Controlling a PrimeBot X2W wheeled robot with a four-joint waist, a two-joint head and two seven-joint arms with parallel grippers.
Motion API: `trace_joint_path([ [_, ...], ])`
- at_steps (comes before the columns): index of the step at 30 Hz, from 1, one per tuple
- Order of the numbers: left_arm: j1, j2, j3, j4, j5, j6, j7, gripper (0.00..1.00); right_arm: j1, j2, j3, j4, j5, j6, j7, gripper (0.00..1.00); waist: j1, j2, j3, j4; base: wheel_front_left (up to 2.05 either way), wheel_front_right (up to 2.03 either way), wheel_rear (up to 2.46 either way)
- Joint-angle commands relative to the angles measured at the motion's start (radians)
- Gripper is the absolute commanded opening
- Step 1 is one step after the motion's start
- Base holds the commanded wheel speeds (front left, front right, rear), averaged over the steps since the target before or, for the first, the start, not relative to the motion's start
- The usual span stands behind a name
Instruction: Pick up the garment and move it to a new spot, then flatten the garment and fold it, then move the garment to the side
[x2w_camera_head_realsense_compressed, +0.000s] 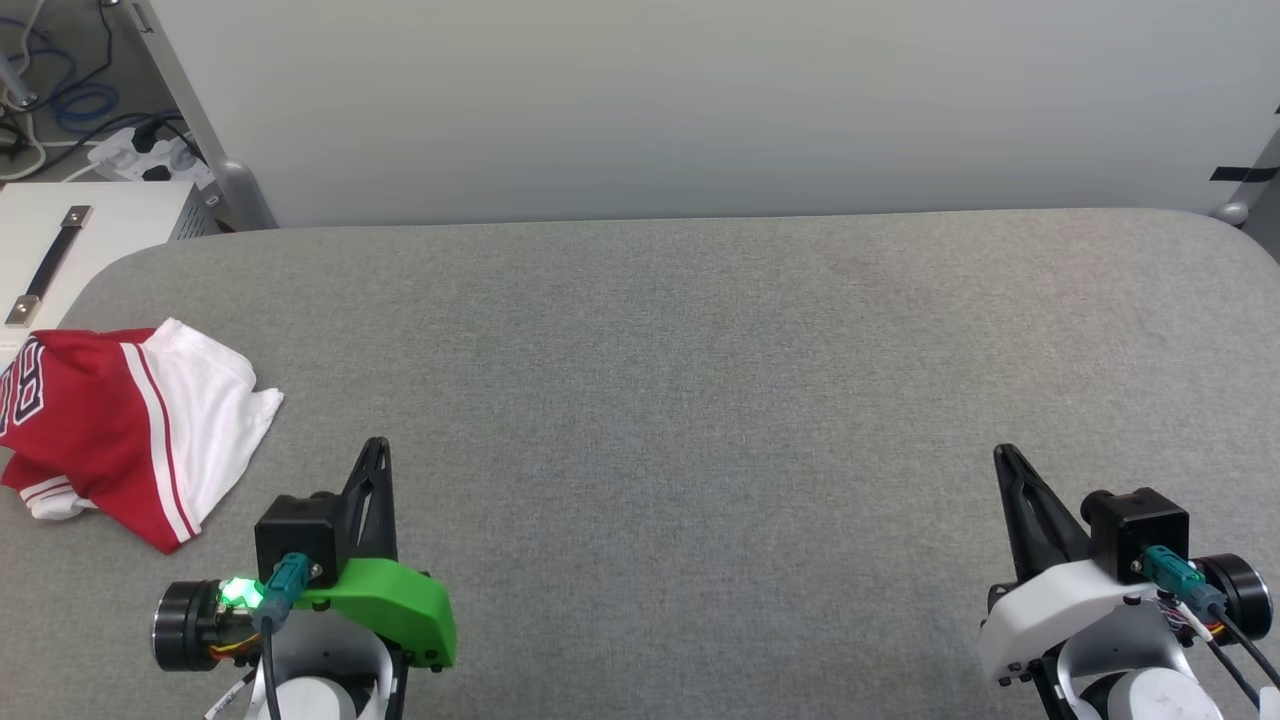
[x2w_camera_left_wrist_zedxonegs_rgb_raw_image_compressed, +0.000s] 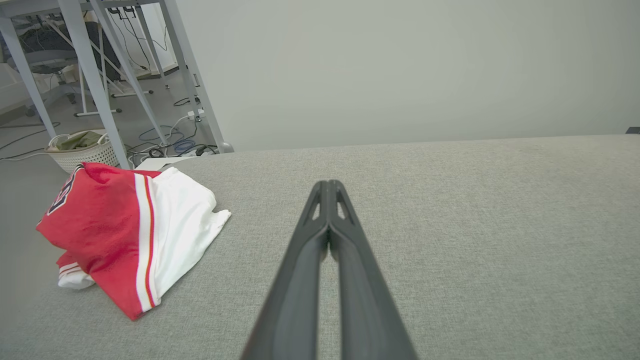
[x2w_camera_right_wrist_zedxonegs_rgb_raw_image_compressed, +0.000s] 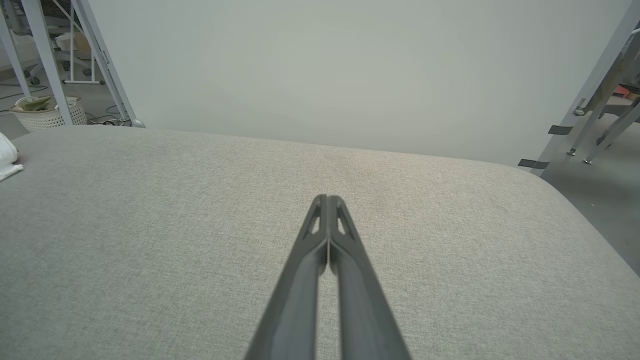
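the garment (x2w_camera_head_realsense_compressed: 130, 430) lies in a compact, doubled-over bundle at the far left edge of the grey tabletop (x2w_camera_head_realsense_compressed: 700, 400). white cloth and striped trim lap over the red, and a bit of black lettering shows at its left end. it looks roughly folded rather than spread flat, and it sits well off to the side. my reading is that either the whole job is finished and the bundle is parked, or nothing is begun and this is the starting heap. the pictures alone do not settle which. the fold is loose and lopsided, with a corner poking out at the near end, which leans me slightly toward a finished fold.

the left hand (x2w_camera_head_realsense_compressed: 375, 450) sits low at the near left, its fingers pressed together and pointing away across the tabletop, holding nothing. the garment is near it, off to its left, and not touching it. the right hand (x2w_camera_head_realsense_compressed: 1003, 455) mirrors it at the near right, fingers likewise closed on nothing, well apart from the garment. both arms look to be in a rest pose.
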Motion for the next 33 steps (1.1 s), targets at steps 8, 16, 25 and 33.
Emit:
trace_joint_path([
  [8,0.014,-0.004,0.0,-0.003,0.01,0.004,-0.001,0.0,0.007,0.002,0.0,-0.004,-0.01,-0.001,0.003,0.0,0.0,0.0,0.0,0.0,0.0,0.0,0.0],
  [16,0.014,-0.004,0.0,-0.003,0.01,0.004,-0.001,0.0,0.007,0.002,0.0,-0.004,-0.01,-0.001,0.003,0.0,0.0,0.0,0.0,0.0,0.0,0.0,0.0],
  [25,0.0,0.0,0.0,0.0,-0.001,0.0,0.0,1.0,0.0,0.0,0.0,0.001,0.001,0.0,0.0,1.0,0.0,0.0,0.0,0.0,0.0,0.0,0.0],
  [33,0.001,0.0,-0.002,0.01,-0.011,-0.001,-0.012,1.0,0.001,0.0,-0.002,0.009,0.01,0.0,-0.012,1.0,0.0,0.0,0.0,0.0,0.0,0.0,0.0],
])
